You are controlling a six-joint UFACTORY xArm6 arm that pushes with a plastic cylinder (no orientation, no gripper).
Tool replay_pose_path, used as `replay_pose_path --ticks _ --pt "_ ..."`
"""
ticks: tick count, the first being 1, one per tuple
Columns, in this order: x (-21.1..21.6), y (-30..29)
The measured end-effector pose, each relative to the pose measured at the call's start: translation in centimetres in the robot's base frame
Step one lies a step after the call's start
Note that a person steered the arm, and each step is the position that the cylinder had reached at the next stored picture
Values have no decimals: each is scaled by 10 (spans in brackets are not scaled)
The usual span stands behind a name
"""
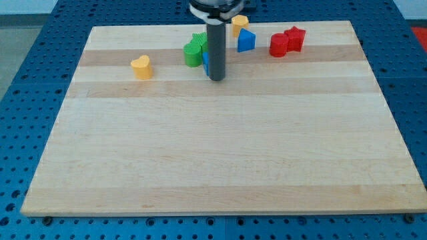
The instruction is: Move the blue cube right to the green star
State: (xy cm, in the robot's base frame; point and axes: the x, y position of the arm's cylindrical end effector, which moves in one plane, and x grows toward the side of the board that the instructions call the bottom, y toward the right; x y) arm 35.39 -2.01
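The rod (216, 47) hangs straight down from a round mount at the view's top, dark grey and smooth. My tip (216, 79) rests on the board (213, 153) in its upper middle part. There are no fingers here, only the bare rod end, which holds nothing.

The blue cube (207, 63) is mostly hidden behind the rod; only a thin blue edge shows on the rod's left side, just above my tip. Whether tip and cube touch, I cannot tell. The green star (195, 52) sits just to the view's left of that edge, close by or touching; its exact outline is hard to make out.

To the view's right of the rod stands a second blue block (246, 41), wedge-like, with a yellow block (239, 24) just above it. Farther right, two red blocks (287, 42) sit pressed together. A yellow heart (141, 67) lies well apart on the view's left.

The board is pale wood in long glued strips, matte. Under it lies a blue table (30, 80) dotted with holes. The blocks look like glossy plastic.
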Motion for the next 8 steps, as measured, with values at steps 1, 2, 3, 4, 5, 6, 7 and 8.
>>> replay_pose_path --ticks 1,2,3,4,5,6,7,8 --pt "-6 -27" --pt "-18 -39" --pt "-23 -19" --pt "-23 11" --pt "-31 18" --pt "-49 18" --pt "-54 18" --pt "-46 18"
